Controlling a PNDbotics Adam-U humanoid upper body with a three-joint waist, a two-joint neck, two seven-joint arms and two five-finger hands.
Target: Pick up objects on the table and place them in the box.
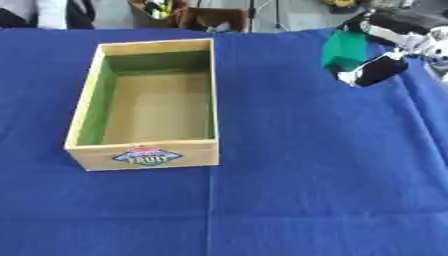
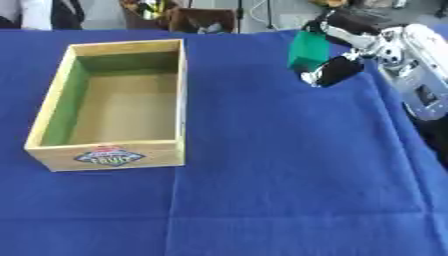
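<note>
A green block-shaped object [image 2: 308,50] hangs above the blue cloth at the upper right, held by my right hand [image 2: 337,70], whose thumb and fingers are curled round it. The arm comes in from the upper right corner. An open wooden box [image 1: 83,107] with a green inner wall and a fruit label on its front stands on the left half of the table, empty inside. The held object is well to the right of the box, apart from it. My left hand shows in neither view.
A blue cloth [image 1: 306,175] covers the whole table. Beyond the far edge stand brown boxes [image 1: 210,17] and a person's clothing at the upper left.
</note>
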